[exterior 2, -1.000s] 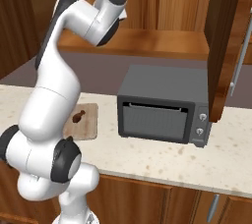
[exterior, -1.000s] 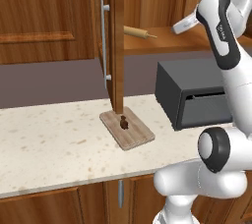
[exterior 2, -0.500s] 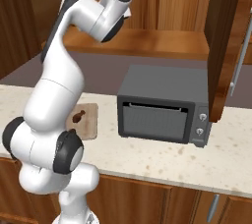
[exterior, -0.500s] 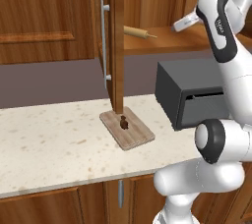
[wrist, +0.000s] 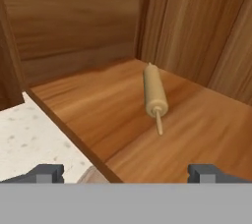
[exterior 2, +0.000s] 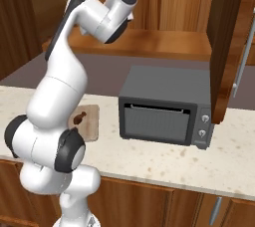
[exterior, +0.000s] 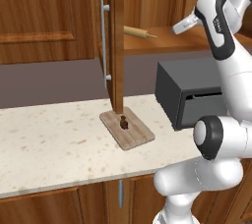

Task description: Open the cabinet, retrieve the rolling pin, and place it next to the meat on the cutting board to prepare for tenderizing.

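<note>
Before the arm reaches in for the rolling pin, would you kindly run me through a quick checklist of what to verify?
1. Cabinet door swung open: ok.
2. Rolling pin lying free on the shelf, nothing touching it: ok.
3. Claw open and empty: ok.
4. Claw lined up over the pin: not ok, the pin sits farther in on the shelf.
5. Meat on the cutting board, bare board beside it: ok.
6. Oven clear of the path down to the board: cannot tell.

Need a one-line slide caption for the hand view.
Open gripper looks down at the rolling pin lying on the cabinet shelf, not yet touched.
</note>
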Controlling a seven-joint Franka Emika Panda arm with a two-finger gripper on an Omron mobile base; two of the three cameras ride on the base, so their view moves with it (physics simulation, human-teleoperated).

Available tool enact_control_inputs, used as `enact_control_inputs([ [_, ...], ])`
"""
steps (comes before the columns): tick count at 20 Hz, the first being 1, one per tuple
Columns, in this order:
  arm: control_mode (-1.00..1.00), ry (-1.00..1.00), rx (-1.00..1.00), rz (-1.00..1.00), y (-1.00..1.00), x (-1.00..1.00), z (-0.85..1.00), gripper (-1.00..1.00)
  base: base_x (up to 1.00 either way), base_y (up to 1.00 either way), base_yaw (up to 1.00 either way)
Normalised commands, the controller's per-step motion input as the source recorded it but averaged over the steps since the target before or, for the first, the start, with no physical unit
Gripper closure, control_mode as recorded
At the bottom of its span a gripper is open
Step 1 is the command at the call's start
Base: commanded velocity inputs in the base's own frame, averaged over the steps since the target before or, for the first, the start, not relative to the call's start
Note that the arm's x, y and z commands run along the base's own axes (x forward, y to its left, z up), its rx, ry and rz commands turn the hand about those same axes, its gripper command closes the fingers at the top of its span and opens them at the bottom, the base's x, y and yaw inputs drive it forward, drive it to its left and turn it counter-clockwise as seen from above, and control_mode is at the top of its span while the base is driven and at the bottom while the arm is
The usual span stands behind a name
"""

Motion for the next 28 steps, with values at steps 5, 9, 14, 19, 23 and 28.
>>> enact_control_inputs([
  [5, -1.00, 0.00, 0.00, 0.09, 0.29, -0.03, -0.18, -1.00, 0.00, 0.00, 0.00],
  [9, -1.00, 0.00, 0.02, 0.03, 0.25, 0.11, -0.01, -1.00, 0.00, 0.00, 0.00],
  [14, -1.00, 0.01, 0.03, 0.00, 0.16, 0.21, 0.00, -1.00, 0.00, 0.00, 0.00],
  [19, -1.00, 0.01, 0.01, 0.00, 0.03, 0.39, -0.02, -1.00, 0.00, 0.00, 0.00],
  [23, -1.00, 0.01, 0.00, 0.00, 0.00, 0.50, -0.05, -1.00, 0.00, 0.00, 0.00],
  [28, -1.00, 0.01, 0.00, 0.00, 0.00, 0.50, -0.07, -1.00, 0.00, 0.00, 0.00],
])
